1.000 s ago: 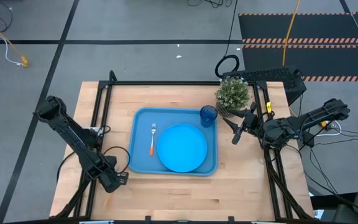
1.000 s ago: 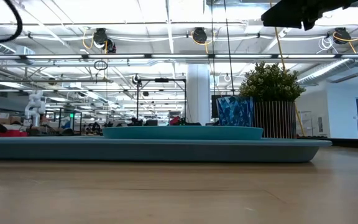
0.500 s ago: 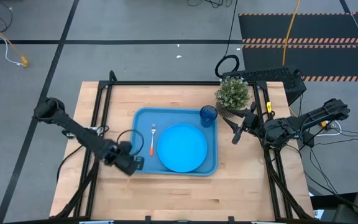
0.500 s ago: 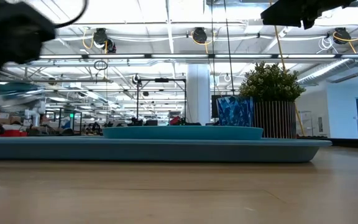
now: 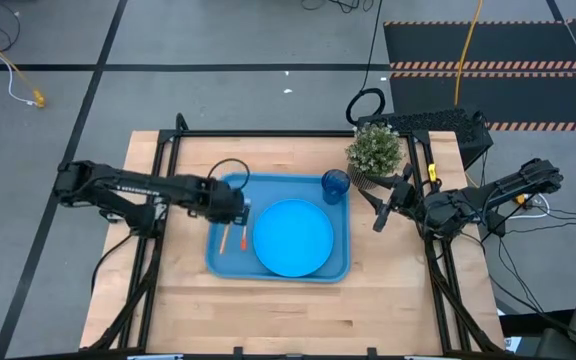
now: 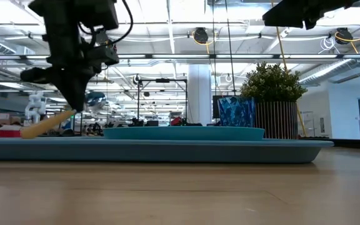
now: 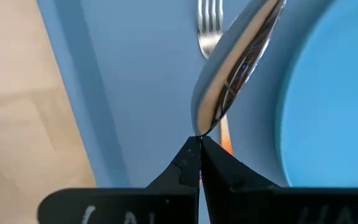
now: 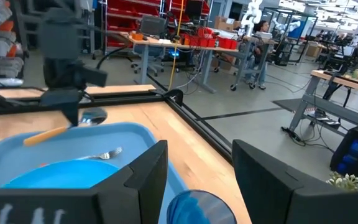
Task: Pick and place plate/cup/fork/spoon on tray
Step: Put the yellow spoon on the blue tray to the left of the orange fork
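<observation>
One tray (image 5: 230, 262), one plate (image 5: 293, 237), one cup (image 5: 335, 186), one fork (image 7: 211, 18) and one spoon (image 6: 52, 122) are on show, plus two dark arms and one small potted plant (image 5: 374, 149) at the far right of the worktop (image 5: 398, 290). From where I stand the tray lies in the middle of the worktop with its long side running left to right. The plate rests flat in its right-hand part, and the cup stands upright in the tray's far right corner, just beside the plant.

The left pincer (image 5: 234, 206) hangs over the tray's left part, clenched on the spoon at the neck where bowl meets handle. The spoon is clear of the tray floor and tilted: in the low view its orange handle slopes down and away from the silver bowl, which sits higher, right by the fingertips. From the left wrist camera the bowl points forward, away from the pincer. Beneath it the fork lies flat on the tray just left of the plate, its long axis running near to far, tines towards the far edge.

The right pincer (image 5: 377, 211) waits off the tray's right edge near the cup, its fingers (image 8: 138, 180) spread apart and holding nothing.
</observation>
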Controlling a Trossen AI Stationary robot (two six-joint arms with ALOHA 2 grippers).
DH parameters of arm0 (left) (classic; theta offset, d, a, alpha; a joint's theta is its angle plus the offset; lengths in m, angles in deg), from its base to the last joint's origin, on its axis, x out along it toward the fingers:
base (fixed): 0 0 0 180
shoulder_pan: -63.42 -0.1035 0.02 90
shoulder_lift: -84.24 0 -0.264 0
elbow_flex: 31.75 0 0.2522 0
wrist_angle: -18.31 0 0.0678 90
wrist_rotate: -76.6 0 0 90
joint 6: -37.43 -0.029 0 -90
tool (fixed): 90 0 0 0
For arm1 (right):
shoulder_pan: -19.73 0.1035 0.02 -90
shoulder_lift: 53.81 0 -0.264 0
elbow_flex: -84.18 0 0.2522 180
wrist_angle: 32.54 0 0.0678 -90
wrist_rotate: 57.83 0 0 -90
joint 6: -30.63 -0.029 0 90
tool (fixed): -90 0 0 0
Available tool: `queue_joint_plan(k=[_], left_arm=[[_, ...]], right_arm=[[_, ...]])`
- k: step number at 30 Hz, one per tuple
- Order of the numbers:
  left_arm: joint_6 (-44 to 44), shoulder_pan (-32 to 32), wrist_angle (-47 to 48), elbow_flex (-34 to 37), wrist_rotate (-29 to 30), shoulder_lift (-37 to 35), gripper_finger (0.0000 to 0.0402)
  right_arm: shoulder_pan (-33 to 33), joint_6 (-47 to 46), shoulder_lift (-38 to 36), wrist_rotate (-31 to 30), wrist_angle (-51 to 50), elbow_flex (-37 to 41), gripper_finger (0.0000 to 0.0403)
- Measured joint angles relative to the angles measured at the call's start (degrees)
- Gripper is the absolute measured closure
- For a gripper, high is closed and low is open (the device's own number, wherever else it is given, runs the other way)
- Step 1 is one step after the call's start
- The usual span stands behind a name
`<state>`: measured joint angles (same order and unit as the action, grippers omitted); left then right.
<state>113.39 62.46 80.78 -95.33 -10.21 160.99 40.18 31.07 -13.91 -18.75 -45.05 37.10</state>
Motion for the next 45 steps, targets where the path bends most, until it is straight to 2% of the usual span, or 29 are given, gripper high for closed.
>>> queue_joint_plan(k=[4, 8, 12, 20, 29, 39, 45], left_arm=[[-5.1, -5.2, 0.5, 0.0, -0.3, 0.1, 0.04], [-6.4, -7.4, 0.8, 1.3, -0.1, 0.3, 0.04], [-4.4, -7.8, -0.2, 4.3, -0.9, 0.3, 0.0399], [-1.7, -7.9, -11.7, 8.3, -3.2, 0.3, 0.0394], [-0.1, -8.4, -11.5, 10.8, -3.4, 0.3, 0.0396], [1.3, -8.3, -13.9, 12.7, -3.0, 0.3, 0.0327], [1.1, -8.3, -15.0, 12.7, -2.6, 0.3, 0.0317]], right_arm=[[0.0, 0.3, 0.0, 0.0, -1.1, 0.0, 0.0229], [0.0, 0.1, 0.0, -0.1, -2.4, 0.0, 0.0229], [0.0, -0.1, 0.0, -1.4, -2.8, 0.0, 0.0229], [0.0, -0.1, 0.0, -1.5, -2.4, 0.0, 0.0229], [0.0, -0.1, 0.0, -1.5, -2.4, 0.0, 0.0229], [0.0, 0.2, 0.0, -1.5, -2.4, 0.0, 0.0229], [0.0, 0.2, 0.0, -1.5, -2.4, 0.0, 0.0229]])
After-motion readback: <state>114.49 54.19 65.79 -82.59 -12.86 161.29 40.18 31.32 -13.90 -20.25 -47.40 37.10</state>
